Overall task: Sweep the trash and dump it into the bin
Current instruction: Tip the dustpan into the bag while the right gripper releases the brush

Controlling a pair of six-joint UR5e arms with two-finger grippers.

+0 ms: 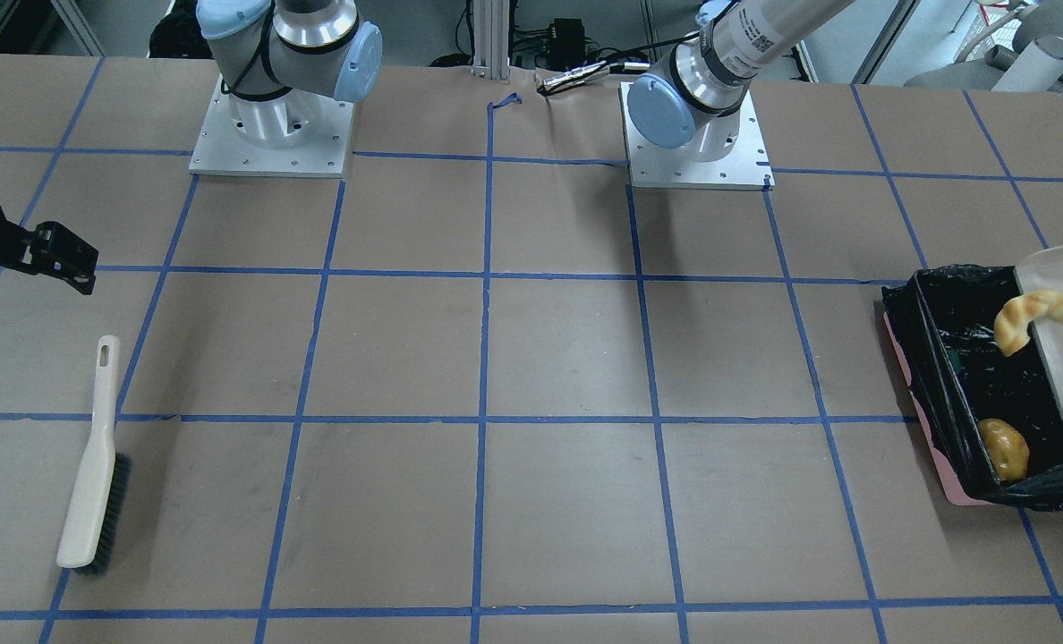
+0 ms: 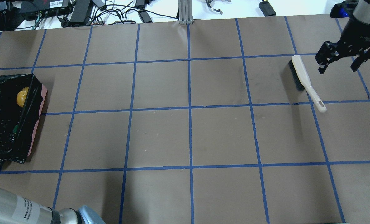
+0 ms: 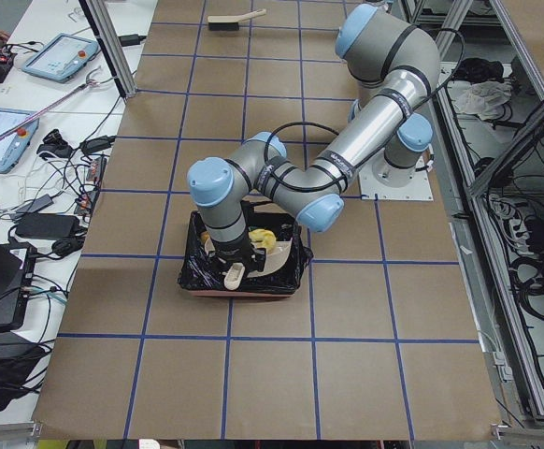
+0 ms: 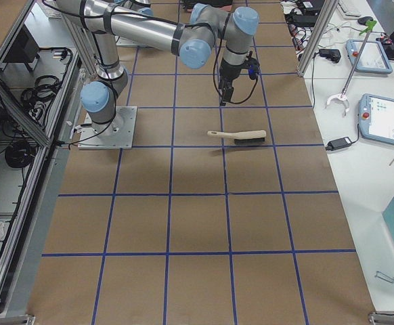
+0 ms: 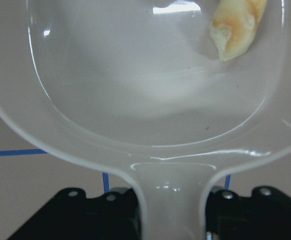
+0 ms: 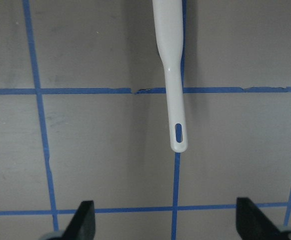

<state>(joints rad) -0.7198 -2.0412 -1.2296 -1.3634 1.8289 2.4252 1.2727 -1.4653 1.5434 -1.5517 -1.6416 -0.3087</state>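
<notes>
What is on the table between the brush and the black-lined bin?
Nothing: in the overhead view, only bare brown table with blue tape lines stretches from the brush to the bin.

Left end effector (image 5: 170, 202) clenched, right (image 2: 337, 67) splayed

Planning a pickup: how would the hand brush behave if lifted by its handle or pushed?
The hand brush looks like stiff plastic. Its bristles sit at one end, so it may dip there. Pushed, it should slide or pivot, not roll.
</notes>
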